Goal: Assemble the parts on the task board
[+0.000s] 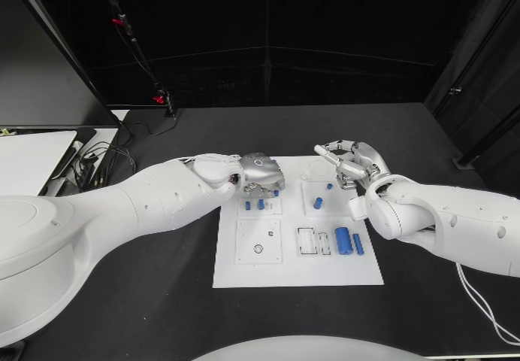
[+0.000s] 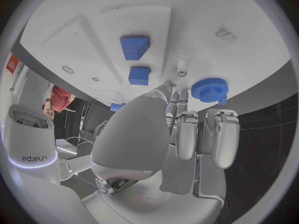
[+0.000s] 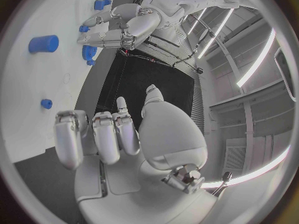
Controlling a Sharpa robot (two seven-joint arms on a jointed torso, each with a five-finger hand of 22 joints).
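Blue gear [image 2: 210, 89] lies flat on the task board [image 1: 298, 274] at its far edge, just beyond the empty, loosely open left hand [image 1: 260, 172]; the right hand [image 1: 349, 162], also empty, hovers farther right.

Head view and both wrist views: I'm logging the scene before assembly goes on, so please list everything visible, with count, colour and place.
task board: one, white, middle of the black table.
table: one, black, under the board.
blue cylinders: two, lying side by side on the board's near right part, one thick, one thin.
small blue parts: a few, on the board just below the left hand; exact count unclear.
blue parts: two, on the board's far right panel.
blue gear: one, at the board's edge, beyond the left hand's fingers.
blue blocks: two, on a raised panel of the board.
left hand: silver, over the board's far left, holding nothing visible.
right hand: silver, above the board's far right, fingers apart, empty.
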